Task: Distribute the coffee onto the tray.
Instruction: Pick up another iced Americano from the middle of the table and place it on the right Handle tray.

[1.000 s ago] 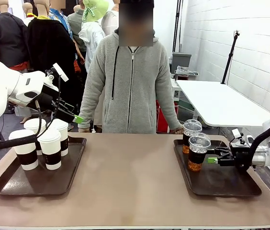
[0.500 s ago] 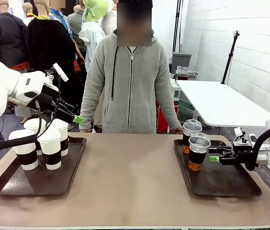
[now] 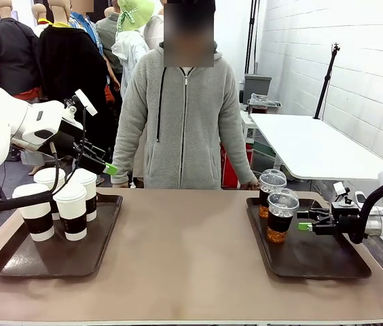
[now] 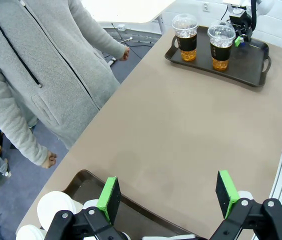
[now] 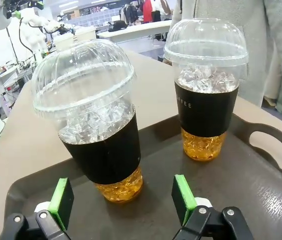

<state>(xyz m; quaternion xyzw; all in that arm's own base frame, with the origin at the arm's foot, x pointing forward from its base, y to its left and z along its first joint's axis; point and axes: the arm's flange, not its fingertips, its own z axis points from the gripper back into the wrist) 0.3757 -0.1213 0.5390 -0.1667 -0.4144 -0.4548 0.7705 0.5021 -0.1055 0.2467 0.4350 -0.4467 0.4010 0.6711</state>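
Observation:
Several white lidded coffee cups [image 3: 73, 209] with black sleeves stand on the left brown tray [image 3: 15, 261]. Two clear dome-lidded cups of amber coffee sit on the right tray [image 3: 327, 261], one nearer [image 3: 282, 216] and one farther [image 3: 271, 189]. My right gripper [image 3: 305, 226] hovers low over that tray, open, just right of the nearer cup. In the right wrist view the nearer cup [image 5: 98, 120] stands just ahead of my open right gripper [image 5: 122, 197], with the other cup [image 5: 206, 90] behind. My left gripper [image 3: 110, 168] is raised above the left tray's far corner, open and holding nothing [image 4: 168, 196].
A person in a grey hoodie [image 3: 185, 115] stands at the table's far edge, one hand [image 3: 249, 184] resting near the right tray. Bare brown tabletop [image 3: 185, 251] lies between the trays. The right tray's front half is free.
My right gripper has barely moved, still beside the nearer clear cup. The left arm and all cups have stayed put.

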